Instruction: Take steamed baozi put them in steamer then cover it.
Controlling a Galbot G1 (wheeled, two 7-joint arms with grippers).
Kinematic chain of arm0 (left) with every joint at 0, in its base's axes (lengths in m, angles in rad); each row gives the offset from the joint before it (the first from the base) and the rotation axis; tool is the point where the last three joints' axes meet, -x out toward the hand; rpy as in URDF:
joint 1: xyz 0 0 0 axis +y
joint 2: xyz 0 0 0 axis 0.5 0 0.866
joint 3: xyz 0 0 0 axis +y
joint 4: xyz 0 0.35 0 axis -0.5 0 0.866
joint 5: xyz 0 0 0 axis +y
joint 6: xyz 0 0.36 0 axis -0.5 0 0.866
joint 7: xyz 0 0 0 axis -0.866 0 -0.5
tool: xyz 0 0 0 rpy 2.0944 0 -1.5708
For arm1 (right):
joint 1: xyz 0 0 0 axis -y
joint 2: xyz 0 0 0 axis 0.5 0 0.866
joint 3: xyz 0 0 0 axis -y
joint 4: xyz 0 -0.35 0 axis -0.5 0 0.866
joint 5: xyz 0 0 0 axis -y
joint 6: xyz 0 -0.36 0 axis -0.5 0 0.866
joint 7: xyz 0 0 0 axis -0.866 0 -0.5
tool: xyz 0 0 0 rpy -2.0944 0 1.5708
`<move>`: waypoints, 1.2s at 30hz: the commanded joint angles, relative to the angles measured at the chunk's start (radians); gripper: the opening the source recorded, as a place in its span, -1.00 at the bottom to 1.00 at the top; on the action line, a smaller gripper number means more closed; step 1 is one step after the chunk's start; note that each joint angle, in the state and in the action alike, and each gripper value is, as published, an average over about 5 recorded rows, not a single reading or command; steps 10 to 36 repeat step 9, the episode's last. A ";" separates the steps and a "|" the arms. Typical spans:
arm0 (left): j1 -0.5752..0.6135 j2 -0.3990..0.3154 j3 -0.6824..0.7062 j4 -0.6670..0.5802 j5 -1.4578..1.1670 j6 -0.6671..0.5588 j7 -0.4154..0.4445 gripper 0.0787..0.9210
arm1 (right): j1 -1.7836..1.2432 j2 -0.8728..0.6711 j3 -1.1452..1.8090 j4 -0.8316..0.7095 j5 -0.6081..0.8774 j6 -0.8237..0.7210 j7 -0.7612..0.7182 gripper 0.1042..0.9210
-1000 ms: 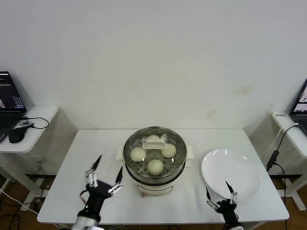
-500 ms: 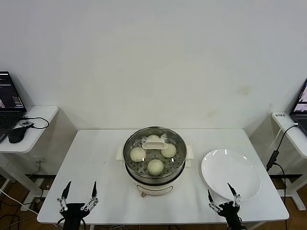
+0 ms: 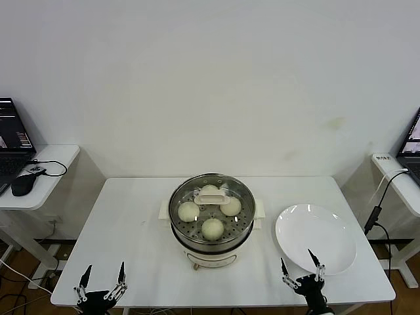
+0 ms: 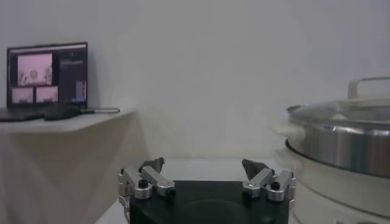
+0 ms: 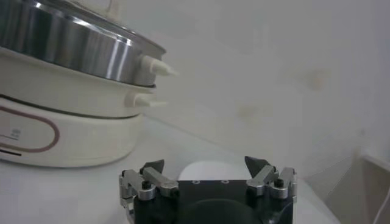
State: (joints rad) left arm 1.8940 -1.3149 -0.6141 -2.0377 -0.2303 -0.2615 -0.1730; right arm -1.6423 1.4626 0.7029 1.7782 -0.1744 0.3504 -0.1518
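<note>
Baozi (image 3: 212, 227) sit in our steamer (image 3: 212, 240) mid-bench, cover (image 3: 212, 203) on. We park left gripper (image 3: 101, 289) and right gripper (image 3: 301, 269) at the near edge, jaws released, clear.

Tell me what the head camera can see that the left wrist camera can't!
Only the head view shows the four round cream-white steamed buns under the clear glass lid, the flat white plate, the whole white table, and the right gripper, open at the table's near edge. Only the left wrist view shows the left gripper's open fingertips up close. Both show the shiny steel steamer with its clear glass lid on, the left gripper itself, and the open laptop on a side desk.
</note>
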 commanded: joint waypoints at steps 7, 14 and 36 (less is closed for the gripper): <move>0.017 0.006 -0.018 0.034 -0.038 -0.003 0.014 0.77 | -0.002 0.007 -0.006 0.004 -0.003 -0.001 -0.002 0.76; 0.017 0.006 -0.018 0.034 -0.037 -0.002 0.015 0.77 | -0.003 0.007 -0.006 0.005 -0.003 0.000 -0.002 0.76; 0.017 0.006 -0.018 0.034 -0.037 -0.002 0.015 0.77 | -0.003 0.007 -0.006 0.005 -0.003 0.000 -0.002 0.76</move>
